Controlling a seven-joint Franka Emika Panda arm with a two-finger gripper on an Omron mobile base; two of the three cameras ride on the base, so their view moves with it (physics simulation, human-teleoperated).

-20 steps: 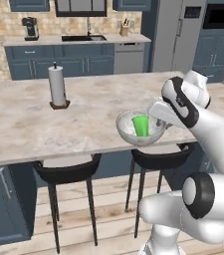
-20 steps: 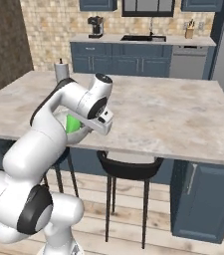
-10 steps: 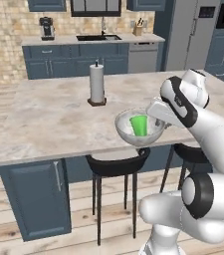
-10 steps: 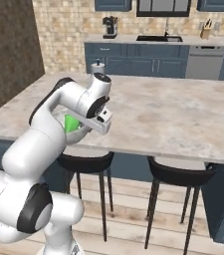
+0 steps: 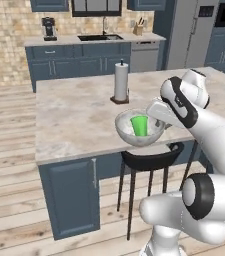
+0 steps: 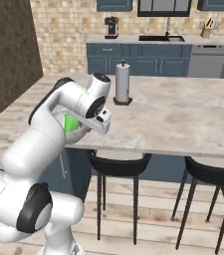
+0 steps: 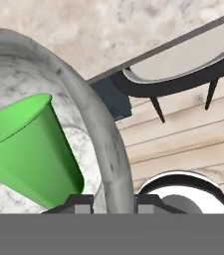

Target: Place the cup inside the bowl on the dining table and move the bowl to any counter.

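While the arm reaches out over its near edge, the dining table (image 5: 79, 120) is the biggest thing here: a long marbled slab on blue panels, and everything else is best placed against it. Beyond the table's far side runs the counter (image 5: 84, 39) over dark blue cabinets, with a sink (image 5: 103, 37) let into it and a coffee machine (image 5: 48, 28) standing toward its left end. Tucked under the table's near edge are black round stools (image 6: 117, 167), one of them directly below the bowl. On the table top, back from the edge, a paper towel roll (image 5: 121, 81) stands upright on its dark base.

The bowl (image 5: 139, 128) sits at the table's near edge, held up just above the stone rather than resting flat on it, and in the left base view part of it overhangs the edge. Inside it stands the cup (image 5: 139, 125), bright green, leaning a little against the inner wall; nothing else is in the bowl.

The gripper (image 7: 114, 201) is at the bowl's right rim. In the hand view its two finger tips straddle the wall, one inside by the cup and one outside, narrowly parted and clamped on the rim.
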